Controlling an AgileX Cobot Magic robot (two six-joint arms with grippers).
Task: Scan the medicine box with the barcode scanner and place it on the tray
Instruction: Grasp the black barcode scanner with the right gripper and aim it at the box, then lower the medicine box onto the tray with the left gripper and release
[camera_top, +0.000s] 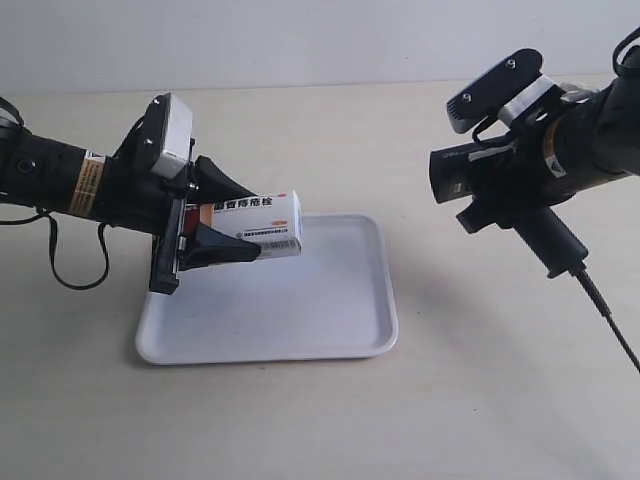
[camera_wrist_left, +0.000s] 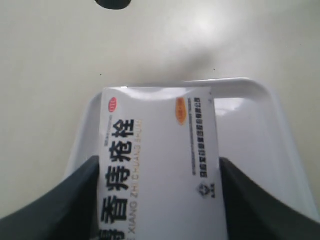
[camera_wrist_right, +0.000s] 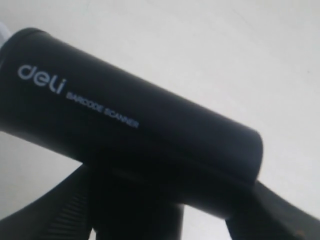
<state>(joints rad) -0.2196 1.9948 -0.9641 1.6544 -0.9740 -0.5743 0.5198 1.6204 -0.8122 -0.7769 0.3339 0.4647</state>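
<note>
1. My left gripper (camera_top: 215, 225) is clamped on the medicine box (camera_top: 255, 222); the left wrist view shows the box (camera_wrist_left: 157, 160) pinched between both dark fingers (camera_wrist_left: 55, 205), its printed face up.
2. The box hangs in the air over the tray (camera_top: 340, 320), above the tray's 10 o'clock corner as the exterior view lays it out. I see no contact between box and tray.
3. My right gripper (camera_wrist_right: 165, 215) holds the barcode scanner (camera_top: 500, 185) aloft at the 3 o'clock side of the scene, well apart from the box. In the right wrist view the scanner's head (camera_wrist_right: 130, 125) fills the picture, with the fingers closed on the part beneath it.
4. The scanner's head is turned toward 9 o'clock, roughly facing the box, and its cable (camera_top: 610, 320) trails off toward 5 o'clock.
5. My read: I am at the scanning step, box presented and scanner aimed. I cannot tell whether a read has registered.
6. Next, I would need the barcode face squared to the scanner's window, then the box lowered flat onto the tray floor before I let the fingers part.
</note>
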